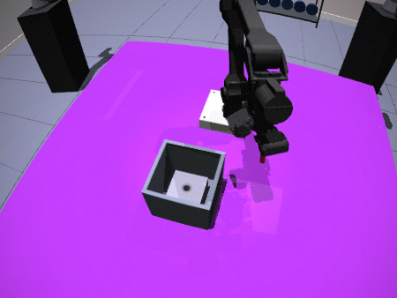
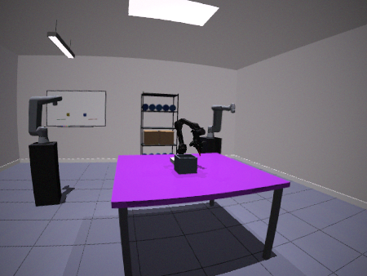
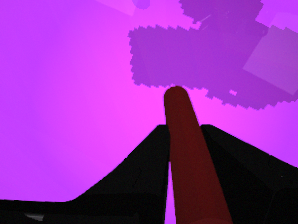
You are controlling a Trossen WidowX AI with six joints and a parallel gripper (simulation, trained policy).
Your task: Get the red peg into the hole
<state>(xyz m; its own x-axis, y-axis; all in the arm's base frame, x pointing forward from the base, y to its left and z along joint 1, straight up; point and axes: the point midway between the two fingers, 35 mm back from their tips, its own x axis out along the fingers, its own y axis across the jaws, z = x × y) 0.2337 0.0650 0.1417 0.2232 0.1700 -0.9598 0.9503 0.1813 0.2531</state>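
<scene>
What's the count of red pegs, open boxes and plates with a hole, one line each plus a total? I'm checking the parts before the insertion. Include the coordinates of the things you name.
Red pegs: 1 (image 1: 263, 159) (image 3: 187, 150)
Open boxes: 1 (image 1: 180, 212) (image 2: 186, 166)
Plates with a hole: 1 (image 1: 180, 179)
Total: 3

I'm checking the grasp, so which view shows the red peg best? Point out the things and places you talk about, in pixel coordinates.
The wrist view: the red peg (image 1: 262, 159) (image 3: 186, 145) looms large between the fingers. The top view shows only a short end; the exterior, barely a speck.

black arm (image 1: 265, 53) (image 2: 188, 121) raised and bent at its joints, hand (image 1: 264, 155) (image 2: 200, 152) (image 3: 185, 126) angled downward, fingers closed around something
</scene>
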